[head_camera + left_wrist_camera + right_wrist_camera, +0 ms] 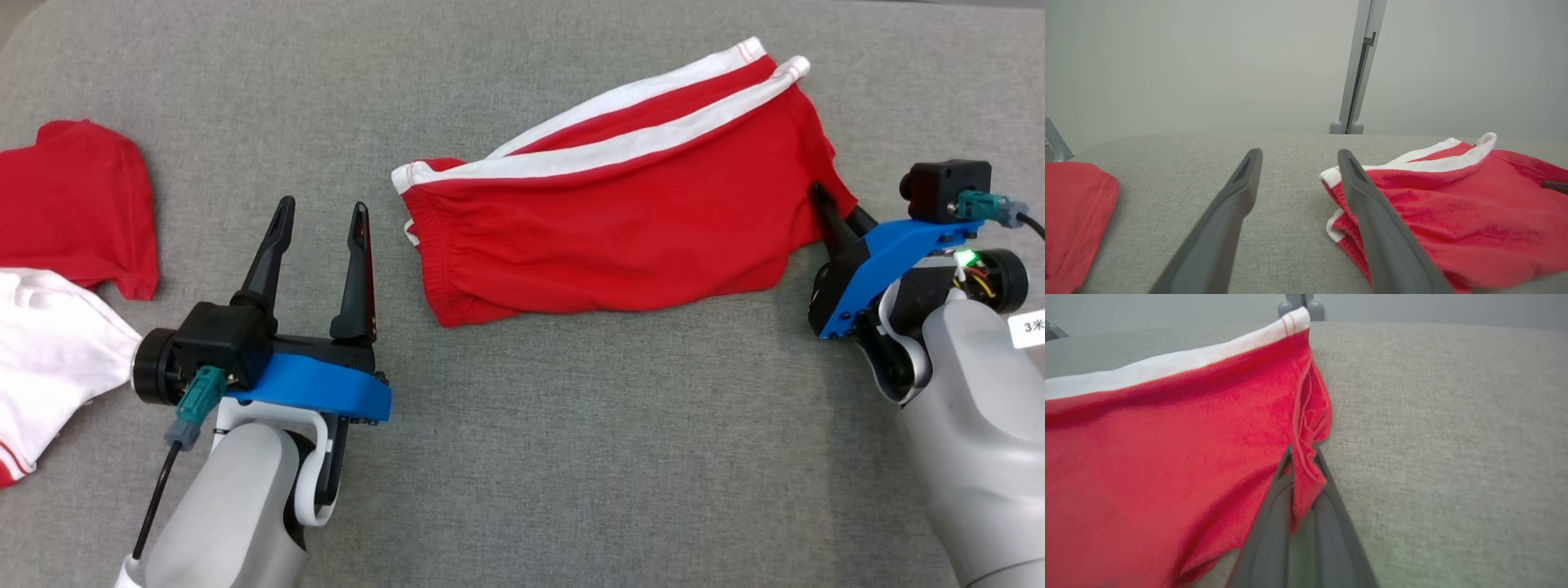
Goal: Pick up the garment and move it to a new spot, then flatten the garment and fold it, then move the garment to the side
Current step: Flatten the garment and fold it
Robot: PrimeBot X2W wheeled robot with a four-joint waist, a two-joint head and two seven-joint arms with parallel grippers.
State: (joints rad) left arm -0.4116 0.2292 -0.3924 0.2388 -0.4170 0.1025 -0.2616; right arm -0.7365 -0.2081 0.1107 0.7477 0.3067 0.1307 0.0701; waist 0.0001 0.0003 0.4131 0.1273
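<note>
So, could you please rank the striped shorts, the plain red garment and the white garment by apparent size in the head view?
1. striped shorts
2-3. plain red garment and white garment: look alike, both cut off by the picture's edge.

Bare tabletop [571, 457] in front of shorts [620, 220]

Three garments lie on one grey table [571, 449]: one pair of red shorts [620, 220] with two white stripes and, left of the red shorts, one red garment [73, 204] and one white garment [49, 359]. Two grippers flank the red shorts: one left gripper [322, 204] and one right gripper [829, 204]. One grey post [1357, 69] stands beyond them.
</note>
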